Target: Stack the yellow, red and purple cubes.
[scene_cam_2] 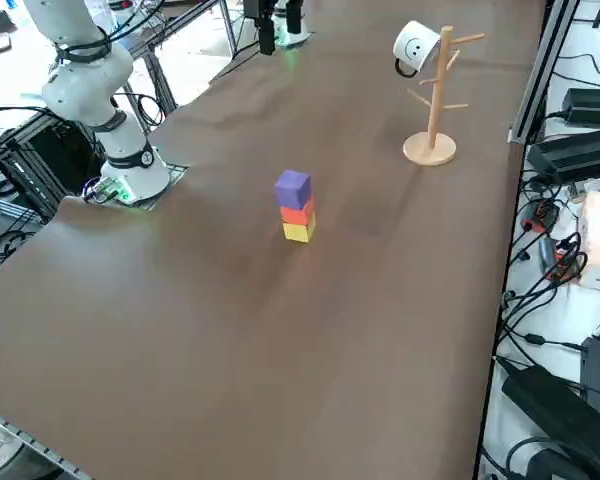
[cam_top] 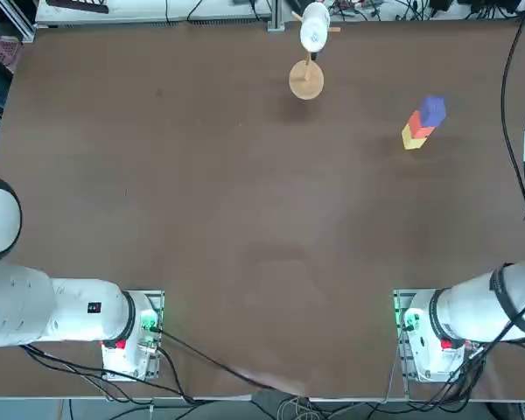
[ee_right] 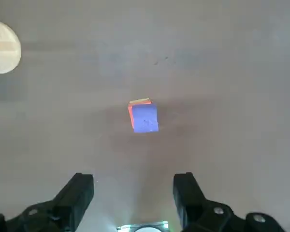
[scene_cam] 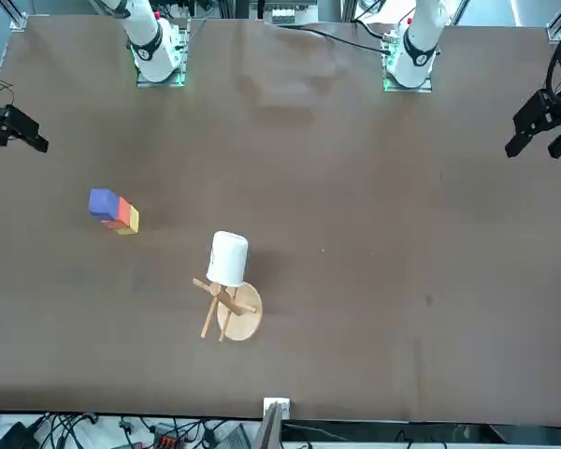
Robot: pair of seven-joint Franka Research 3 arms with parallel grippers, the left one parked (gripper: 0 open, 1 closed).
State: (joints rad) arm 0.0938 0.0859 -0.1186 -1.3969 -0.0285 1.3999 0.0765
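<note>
Matte purple cube topped red cube on yellow cube, near the wooden mug stand; right gripper hovered high above, jaws wide, empty.

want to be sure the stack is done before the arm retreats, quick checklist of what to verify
1. Order: purple cube on red cube on yellow cube: ok.
2. Stack upright, not leaning: ok in the right side view.
3. Right gripper open, holding nothing: ok.
4. Gripper apart from the stack: ok.
5. Wooden stand well away from the stack: ok.
6. Cube edges exactly flush: cannot tell.
</note>
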